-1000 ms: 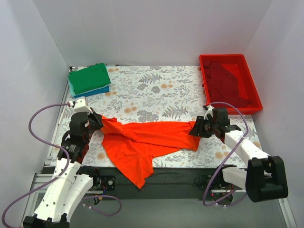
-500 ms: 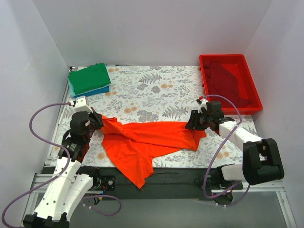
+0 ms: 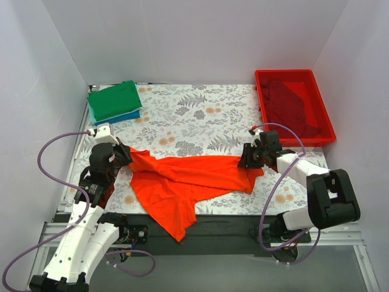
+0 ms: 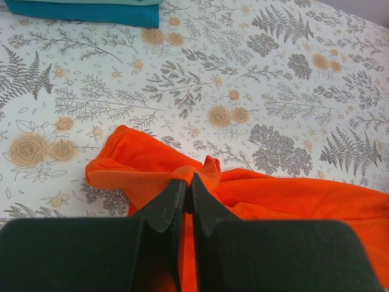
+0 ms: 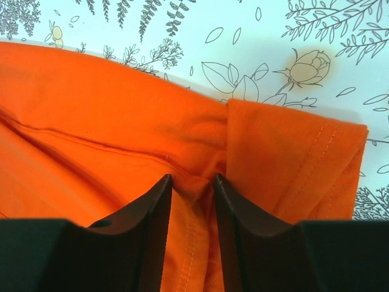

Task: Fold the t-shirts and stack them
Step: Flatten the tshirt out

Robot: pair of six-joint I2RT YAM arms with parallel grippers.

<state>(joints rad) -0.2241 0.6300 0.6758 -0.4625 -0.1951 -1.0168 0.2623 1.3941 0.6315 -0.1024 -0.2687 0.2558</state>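
An orange-red t-shirt (image 3: 182,182) lies crumpled across the near half of a flower-patterned table (image 3: 194,115). One pointed corner of it hangs over the near edge, between the two arm bases. The rest spreads in a long, wrinkled band from left to right.

At the band's left end, the left gripper (image 4: 187,188) is clenched on the cloth. Its two dark fingers are pressed almost together, and a small raised fold of orange fabric is nipped between their tips. The shirt bunches up just beyond the fingertips and trails away to the right.

At the band's right end, the right gripper (image 5: 193,182) is still closing on the shirt. Its fingers stand a narrow gap apart, with a stitched ridge of fabric lying between them, not yet pinched. A folded-over hem lies just to the right of the fingers, and the cloth's edge sits just beyond them against the bare tabletop.

Farther back, at the far left corner, a folded green t-shirt (image 3: 114,100) sits on top of a folded blue t-shirt (image 3: 126,117). Only a strip of the blue one shows along the near side. This stack is well apart from the orange-red shirt.

At the far right, a red bin (image 3: 328,131) holds a rumpled dark red t-shirt (image 3: 292,106).
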